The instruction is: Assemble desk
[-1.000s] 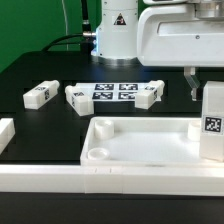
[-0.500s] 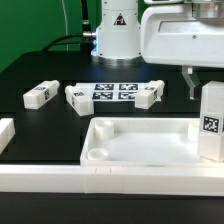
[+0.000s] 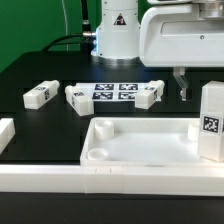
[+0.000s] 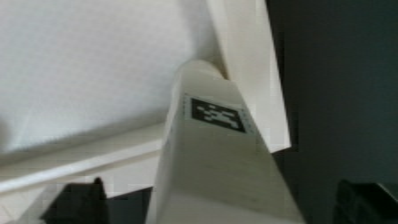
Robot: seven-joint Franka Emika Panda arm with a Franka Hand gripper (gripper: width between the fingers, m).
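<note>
Surface (image 3: 45,68): black; carries every part.
Top (image 3: 140,145): tray-like, rim up, lying nearest the camera in the exterior view; the round socket at its corner on the exterior view's left is bare.
Marker board (image 3: 112,92): flat, behind the top; loose legs (image 3: 40,94) lie on their sides beside it.
Upright leg (image 3: 211,120): at the top's corner on the exterior view's right, long axis vertical; its foot is hidden, so it is probably, not certainly, seated in a socket.
Fingers (image 4: 75,203): apart, one on each side of the upright leg's upper end, a gap at both; nothing held.
Key relation: the upright leg runs down from between the fingers, so the free path is up along its axis.
</note>
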